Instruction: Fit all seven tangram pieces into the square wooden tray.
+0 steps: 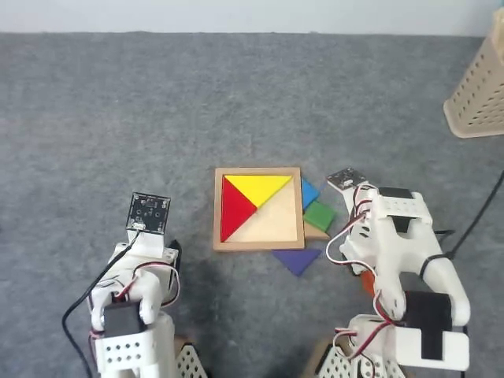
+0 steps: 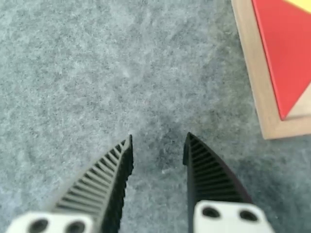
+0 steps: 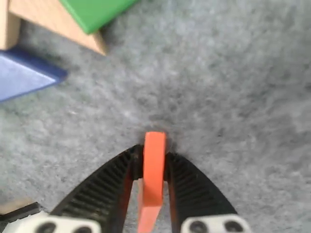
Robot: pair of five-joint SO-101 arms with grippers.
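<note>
Two pieces are seated flat in the square wooden tray (image 1: 218, 211): red triangle (image 1: 235, 211) and yellow triangle (image 1: 258, 189), which meet along one slanted edge. The rest of the tray floor is bare.

Loose on the counter (image 1: 118, 118), hard by the tray's rim on the right arm's side: blue piece (image 1: 309, 193), green piece (image 1: 320, 215), natural-wood triangle (image 1: 315, 232), purple triangle (image 1: 297, 258).

Right tool (image 3: 154, 155) is clamped on an orange piece (image 3: 153, 165), held on edge, over bare counter near the green piece. Left tool (image 2: 158, 145) is open and holds nothing, beside the tray corner by the red triangle.

Step in hand, as we judge it: bring the orange piece into the tray.
- We should lift clear of the loose pieces before crossing the rim.
- Because the piece stands on edge, we should tilt the wrist and lay it down low over the bare floor.
- We should release only once its face rests flat.

Risk: it may lean on the rim.
</note>
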